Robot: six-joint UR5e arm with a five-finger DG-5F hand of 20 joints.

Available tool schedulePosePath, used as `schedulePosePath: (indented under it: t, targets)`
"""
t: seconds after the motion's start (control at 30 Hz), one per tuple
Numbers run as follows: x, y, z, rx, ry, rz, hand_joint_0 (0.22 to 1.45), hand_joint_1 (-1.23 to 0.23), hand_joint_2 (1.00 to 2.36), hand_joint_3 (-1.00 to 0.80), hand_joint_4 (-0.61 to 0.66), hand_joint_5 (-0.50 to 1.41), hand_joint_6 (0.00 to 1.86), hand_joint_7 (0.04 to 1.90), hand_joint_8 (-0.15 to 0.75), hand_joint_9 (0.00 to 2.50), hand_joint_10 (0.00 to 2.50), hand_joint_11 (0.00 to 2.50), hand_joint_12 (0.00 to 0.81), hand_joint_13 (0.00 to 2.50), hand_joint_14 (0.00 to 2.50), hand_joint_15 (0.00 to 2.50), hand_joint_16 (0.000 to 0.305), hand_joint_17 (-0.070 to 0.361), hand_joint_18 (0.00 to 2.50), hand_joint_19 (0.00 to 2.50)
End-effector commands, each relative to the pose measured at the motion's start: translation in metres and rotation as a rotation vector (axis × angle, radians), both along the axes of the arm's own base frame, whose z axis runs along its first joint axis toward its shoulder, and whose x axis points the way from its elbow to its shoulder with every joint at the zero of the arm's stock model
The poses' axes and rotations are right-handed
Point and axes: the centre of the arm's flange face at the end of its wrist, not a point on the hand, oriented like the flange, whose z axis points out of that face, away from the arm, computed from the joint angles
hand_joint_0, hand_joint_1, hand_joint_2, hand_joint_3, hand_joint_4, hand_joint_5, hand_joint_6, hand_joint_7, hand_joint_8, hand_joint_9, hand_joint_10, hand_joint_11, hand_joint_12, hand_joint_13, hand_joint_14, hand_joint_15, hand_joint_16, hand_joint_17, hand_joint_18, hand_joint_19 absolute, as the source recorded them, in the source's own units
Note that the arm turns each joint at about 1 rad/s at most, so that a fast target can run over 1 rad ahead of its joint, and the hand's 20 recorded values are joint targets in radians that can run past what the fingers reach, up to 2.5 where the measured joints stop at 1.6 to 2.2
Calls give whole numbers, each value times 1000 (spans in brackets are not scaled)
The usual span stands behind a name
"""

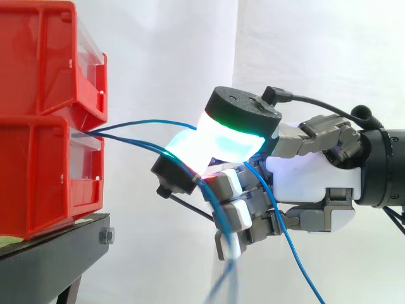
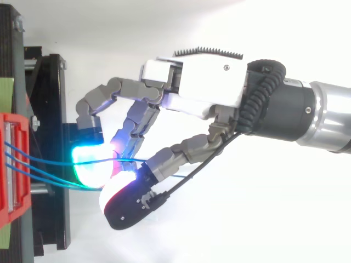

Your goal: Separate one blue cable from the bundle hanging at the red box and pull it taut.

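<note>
Blue cable (image 1: 155,121) runs from the red box (image 1: 38,171) to the hand (image 1: 310,177), where we see curled fingers pinching it between glowing pads (image 1: 221,142). Its slack drops below the palm. The hand lies level, entering from the right.

Blue cables (image 1: 152,121) cross the gap beside the red bins (image 1: 38,158).

Backdrop: white curtain (image 1: 158,57), hanging in soft vertical folds.
Furniture: black stand (image 1: 50,253), flat top, slanted leg beneath.
Fitting: silver bolt (image 1: 106,236) at the stand's near corner.
Marking: pale green strip (image 2: 5,90) along the stand's left edge, top view.
Ground: plain white surface (image 2: 263,230) beneath, top view.
Light: bright, even, with faint shadows.
</note>
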Motion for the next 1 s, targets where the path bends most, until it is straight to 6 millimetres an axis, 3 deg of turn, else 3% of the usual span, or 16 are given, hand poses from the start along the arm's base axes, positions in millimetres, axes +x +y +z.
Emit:
schedulePosePath:
  t: [0.0,0.23,0.3,0.4,0.63,0.8,0.97]
  targets:
    - [0,0,-1,0,2,0,586,-916,1000,-500,103,-188,862,1123,333,1131,24,946,399,1139,26,762,43,98,991,634]
    - [0,0,0,0,0,0,533,-637,1000,-500,125,-178,843,1084,354,1171,22,917,416,1169,22,756,46,104,1021,646]
    - [0,0,0,0,0,0,558,-532,1000,-500,120,-173,832,1075,348,1191,22,902,413,1173,24,745,46,103,1019,655]
    - [0,0,0,6,-1,0,613,-486,1000,-500,109,-170,823,1094,345,1199,22,906,406,1174,24,748,45,100,1016,663]
    - [0,0,0,6,-1,0,616,-556,1015,-319,114,-170,809,1119,350,1170,22,912,416,1164,24,759,47,106,1006,667]
    - [0,0,0,6,-1,0,600,-694,1020,-176,114,-178,815,1188,355,1134,22,907,419,1138,25,761,48,107,994,669]
    - [0,0,0,6,1,0,612,-728,1020,-153,125,-185,835,1174,357,1123,23,911,424,1136,22,758,49,109,1001,654]
